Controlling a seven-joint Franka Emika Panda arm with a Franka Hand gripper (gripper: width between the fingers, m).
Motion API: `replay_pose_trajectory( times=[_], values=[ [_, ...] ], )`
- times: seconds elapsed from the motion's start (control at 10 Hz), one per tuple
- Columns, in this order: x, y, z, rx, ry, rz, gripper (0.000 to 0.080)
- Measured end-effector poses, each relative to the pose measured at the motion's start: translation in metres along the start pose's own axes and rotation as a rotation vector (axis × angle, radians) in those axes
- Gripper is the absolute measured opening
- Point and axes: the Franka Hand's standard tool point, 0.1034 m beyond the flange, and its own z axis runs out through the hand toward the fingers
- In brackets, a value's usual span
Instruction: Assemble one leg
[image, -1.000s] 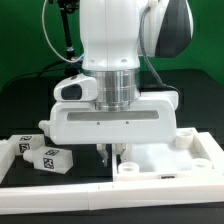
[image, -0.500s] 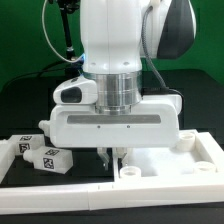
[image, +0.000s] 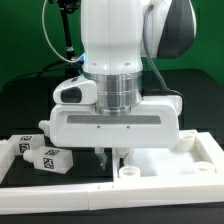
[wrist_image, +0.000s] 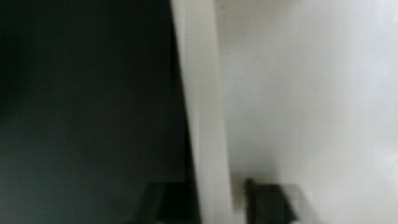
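Tool (image: 111, 158), narrow, straddles the tabletop (image: 165, 160) edge wall, grip uncertain; nearest leg (image: 52, 159) lies apart, open bench (image: 20, 110) between.

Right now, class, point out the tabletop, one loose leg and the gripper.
tabletop (image: 165, 159): exterior view, on its flat white face.
leg (image: 52, 159): exterior view, on the middle of its tagged body.
gripper (image: 112, 157): exterior view, midway between its jaws.

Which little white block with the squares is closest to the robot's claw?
The leg on the exterior view's right of the bunch, nearest the gripper; the others lie farther from it.
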Motion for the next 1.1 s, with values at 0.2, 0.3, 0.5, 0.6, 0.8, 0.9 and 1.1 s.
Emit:
replay_pose_trajectory(
  times=[0.2, 0.3, 0.5, 0.6, 0.8, 0.9, 1.1],
  values=[
    [-0.007, -0.004, -0.021, 0.011, 0.007, -0.032, 0.0437],
    [-0.012, -0.002, -0.032, 0.017, 0.000, -0.052, 0.0588],
    [-0.013, -0.003, -0.034, 0.020, -0.003, -0.049, 0.0638],
    [-0.014, -0.003, -0.033, 0.019, -0.004, -0.049, 0.0646],
    [-0.014, -0.003, -0.033, 0.019, -0.005, -0.049, 0.0649],
    [-0.015, -0.002, -0.033, 0.019, -0.006, -0.051, 0.0649],
    [-0.025, 0.015, -0.040, 0.017, -0.020, -0.142, 0.0649]
  ],
)
